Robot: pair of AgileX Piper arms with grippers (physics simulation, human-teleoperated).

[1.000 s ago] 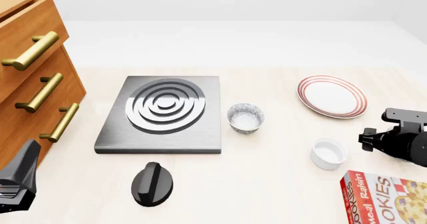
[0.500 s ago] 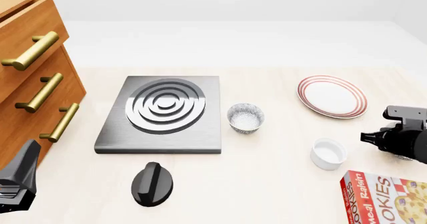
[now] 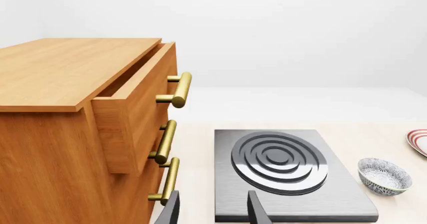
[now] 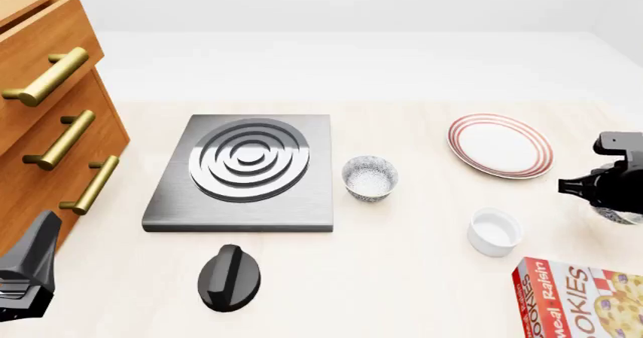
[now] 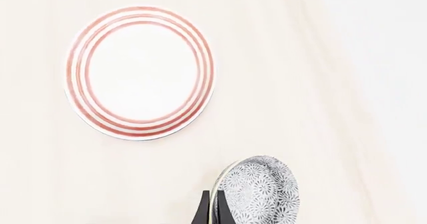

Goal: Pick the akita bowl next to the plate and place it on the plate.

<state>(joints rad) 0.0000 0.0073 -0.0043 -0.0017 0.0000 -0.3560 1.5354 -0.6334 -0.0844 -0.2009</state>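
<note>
The akita bowl [image 5: 259, 190], speckled grey and white, hangs tilted in my right gripper [image 5: 215, 211], whose fingers are shut on its rim. In the front view only a sliver of this bowl [image 4: 617, 216] shows under the right gripper [image 4: 606, 187] at the table's right edge. The plate [image 4: 501, 144], white with red rings, lies just left of and beyond that gripper; in the right wrist view the plate [image 5: 141, 72] lies flat below, apart from the bowl. My left gripper [image 3: 213, 211] is open and holds nothing, low at the front left [image 4: 28, 272].
A second speckled bowl [image 4: 370, 177] stands beside the grey stove burner [image 4: 247, 169]. A white ramekin [image 4: 495, 231], a black knob [image 4: 230, 277] and a cookie box [image 4: 583, 299] sit toward the front. A wooden drawer cabinet [image 4: 53, 120] fills the left side.
My right gripper has shifted to the right and farther from the front edge, carrying the bowl with it. The left arm and the other objects have stayed still.
</note>
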